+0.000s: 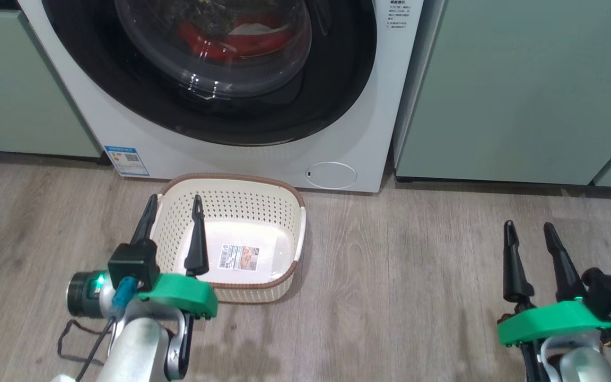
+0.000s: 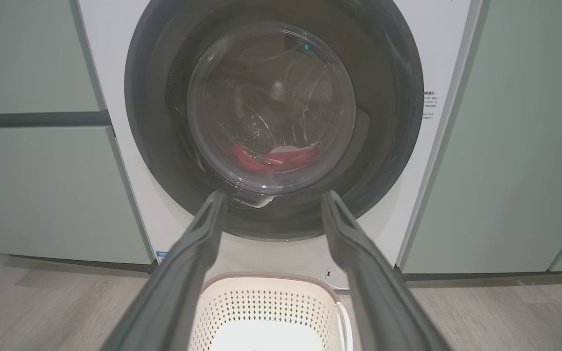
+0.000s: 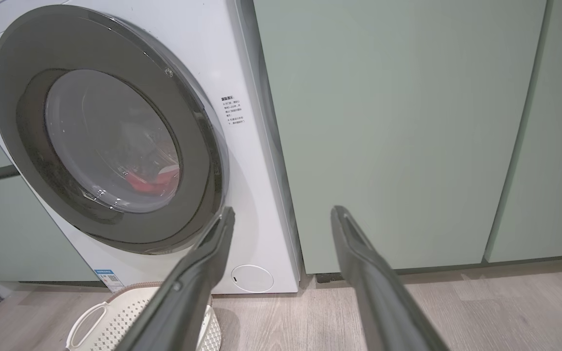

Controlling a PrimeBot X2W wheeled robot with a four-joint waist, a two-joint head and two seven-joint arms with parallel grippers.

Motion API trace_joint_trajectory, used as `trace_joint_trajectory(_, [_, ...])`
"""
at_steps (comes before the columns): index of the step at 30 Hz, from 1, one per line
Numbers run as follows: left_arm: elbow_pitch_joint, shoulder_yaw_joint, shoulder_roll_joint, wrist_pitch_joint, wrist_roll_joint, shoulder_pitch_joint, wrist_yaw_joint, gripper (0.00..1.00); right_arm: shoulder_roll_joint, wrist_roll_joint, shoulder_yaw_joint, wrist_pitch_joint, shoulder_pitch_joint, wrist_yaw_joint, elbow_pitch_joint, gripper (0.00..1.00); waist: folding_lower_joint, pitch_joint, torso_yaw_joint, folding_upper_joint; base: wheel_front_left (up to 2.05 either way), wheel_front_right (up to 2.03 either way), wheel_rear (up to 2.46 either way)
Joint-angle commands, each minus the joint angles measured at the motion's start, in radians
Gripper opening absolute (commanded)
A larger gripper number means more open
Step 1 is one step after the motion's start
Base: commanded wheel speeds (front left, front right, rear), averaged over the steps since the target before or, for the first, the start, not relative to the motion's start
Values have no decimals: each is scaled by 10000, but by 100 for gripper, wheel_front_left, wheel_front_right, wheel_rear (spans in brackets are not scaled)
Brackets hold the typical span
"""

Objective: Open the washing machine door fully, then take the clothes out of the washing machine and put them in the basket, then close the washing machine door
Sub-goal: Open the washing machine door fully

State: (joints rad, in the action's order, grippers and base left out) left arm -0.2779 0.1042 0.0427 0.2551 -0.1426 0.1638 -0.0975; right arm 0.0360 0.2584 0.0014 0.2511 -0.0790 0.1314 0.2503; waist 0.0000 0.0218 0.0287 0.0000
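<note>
Step one: the round glossy black door (image 1: pixel 337 79) is shut, red-and-white garment (image 1: pixel 215 45) behind it, cream perforated basket (image 1: pixel 231 176) below. My left claw (image 1: pixel 173 200) and right claw (image 1: pixel 528 228) hang spread, empty; next I'd hook the door's edge.

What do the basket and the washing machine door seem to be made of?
The basket: probably cream plastic, with moulded perforated walls; brown rim looks woven. The washing machine door: glossy black ring around a clear dome, glass or plastic, both catching reflections.
</note>
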Motion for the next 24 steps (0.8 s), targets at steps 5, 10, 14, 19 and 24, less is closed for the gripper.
trace_joint_trajectory(5, [222,-399,76,67,-88,467,-2,100,142,658,263,107,-583,-7,-253,0,0,81,-11,0,0,0,0])
trace_joint_trajectory(10, [252,-335,76,67,-173,418,12,100,142,2022,-7,107,-1050,-7,30,0,0,310,47,0,0,0,0])
trace_joint_trajectory(14, [294,-210,76,67,-278,514,70,100,142,3743,-485,107,-1725,-7,465,0,0,650,224,0,0,0,0])
trace_joint_trajectory(19, [490,70,76,67,-463,666,89,100,364,7011,-758,107,-2766,-7,1202,0,0,1190,545,0,0,0,0])
trace_joint_trajectory(24, [631,356,76,67,-675,889,94,100,1600,10213,-462,-626,-3982,-7,1771,0,0,1837,919,0,0,0,0])
